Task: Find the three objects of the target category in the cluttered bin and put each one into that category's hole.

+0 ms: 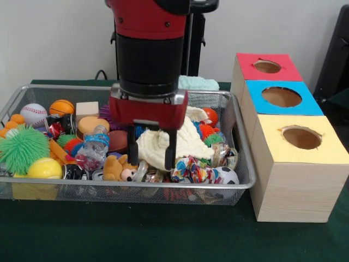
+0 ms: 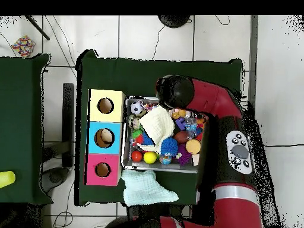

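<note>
The wire bin (image 1: 242, 183) sits on the green worktop (image 1: 125, 229), packed almost rim to rim, so there is little free room inside it. The open ground is the bare strip of worktop along its near side. To the right, just beside the bin, stand the three wooden boxes in a row running from near to far: the yellow-topped box (image 1: 302, 158) nearest, the blue-topped box (image 1: 281, 98) behind it, the red-topped box (image 1: 267, 66) farthest, each with a round hole in its lid.

The pincer (image 1: 152, 146) hangs above the near edge of the bin, its two black fingers (image 1: 170, 148) parted and pointing down on the near side of the cream cloth (image 1: 188, 143); it has hold of nothing that I can see, and whether the tips touch the cloth I cannot tell. The cloth is a rumpled, fuzzy heap, the largest thing in the bin.

At the left end lie a green spiky ball (image 1: 22, 148), a yellow ball (image 1: 44, 168), a baseball (image 1: 34, 113) and a small basketball (image 1: 61, 107). A crushed plastic bottle (image 1: 94, 150) and a small stuffed animal (image 1: 115, 168) lie left of the cloth, and a little soccer ball (image 1: 227, 176) at the near right corner. A pale blue cloth (image 1: 197, 83) lies on the worktop beyond the bin's far edge.
</note>
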